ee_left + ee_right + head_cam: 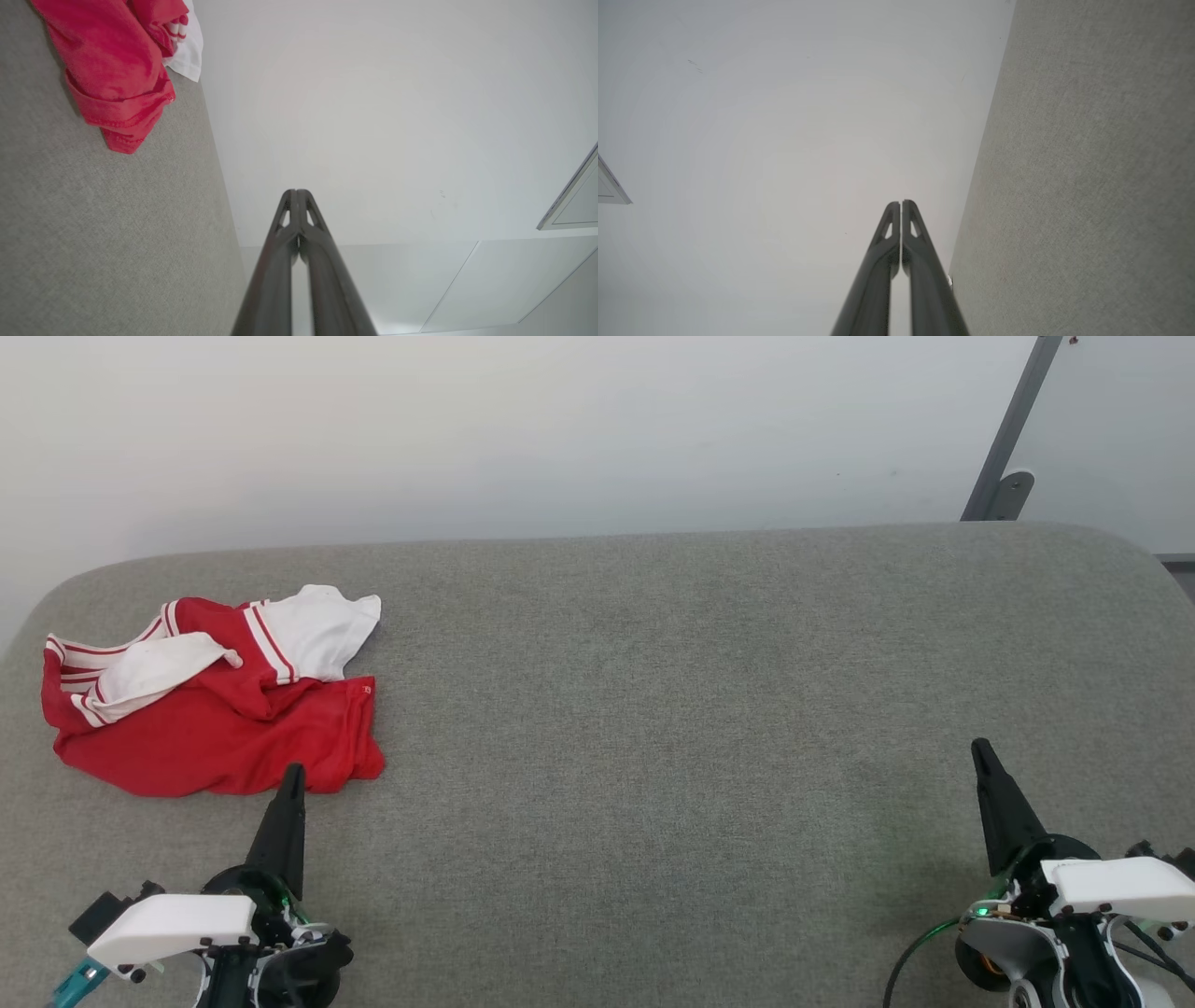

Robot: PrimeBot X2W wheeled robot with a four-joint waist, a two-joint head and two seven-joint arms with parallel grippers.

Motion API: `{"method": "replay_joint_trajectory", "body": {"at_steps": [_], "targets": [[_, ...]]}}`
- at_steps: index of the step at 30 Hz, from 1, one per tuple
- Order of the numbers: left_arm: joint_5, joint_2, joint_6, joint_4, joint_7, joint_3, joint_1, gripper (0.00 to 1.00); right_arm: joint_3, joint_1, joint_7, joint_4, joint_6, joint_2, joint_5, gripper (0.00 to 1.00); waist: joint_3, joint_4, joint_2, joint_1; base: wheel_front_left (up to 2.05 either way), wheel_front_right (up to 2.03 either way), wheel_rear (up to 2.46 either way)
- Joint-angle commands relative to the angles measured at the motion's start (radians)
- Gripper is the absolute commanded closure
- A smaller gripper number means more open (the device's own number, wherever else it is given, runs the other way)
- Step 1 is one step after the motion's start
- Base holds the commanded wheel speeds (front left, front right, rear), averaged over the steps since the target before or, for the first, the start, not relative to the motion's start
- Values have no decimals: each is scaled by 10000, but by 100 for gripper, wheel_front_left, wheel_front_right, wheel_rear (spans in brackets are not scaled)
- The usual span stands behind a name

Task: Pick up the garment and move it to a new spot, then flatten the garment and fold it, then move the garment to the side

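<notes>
The garment [219, 737] lies crumpled by the bench's [653, 709] left edge, just beyond my left gripper [293, 775]. Both are pressed closed and empty, the right gripper [980, 749] well off near the right edge. I'd open the left one first, then pinch a raised red fold (not the flat hem) for a clean lift.
</notes>
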Motion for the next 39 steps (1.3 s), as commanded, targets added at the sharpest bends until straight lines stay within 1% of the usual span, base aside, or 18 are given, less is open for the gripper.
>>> {"method": "replay_joint_trajectory", "body": {"at_steps": [1, 34, 35, 37, 38, 39], "targets": [[27, 11, 23, -5, 18, 12, -131, 100, 2, -42, 9, 25, -4, 11, 42, 100, 0, 0, 0, -1, 0, 0, 0], [26, 11, 23, -6, 17, 10, -131, 100, 3, -42, 9, 25, -4, 11, 42, 100, 0, 0, 0, -1, 0, 0, 0], [3, 2, 0, -1, -2, 0, -2, 0, 0, -1, -4, -1, 0, -1, 2, 0, 0, 0, 0, 0, 0, 0, 0], [3, -36, 0, 154, -6, -4, 118, 0, 5, 114, -6, 161, 0, 17, -2, 0, 1, 0, 0, 0, 0, 0, 0], [4, -65, 0, 244, -9, -6, 205, 100, 7, 212, -8, 257, 0, 38, -2, 100, 1, 0, 0, -1, 0, 0, 0], [20, -52, 0, 278, -24, 3, 230, 0, 10, 229, -25, 286, 0, 43, -7, 0, 3, 1, 0, 0, 0, 0, 0]]}}
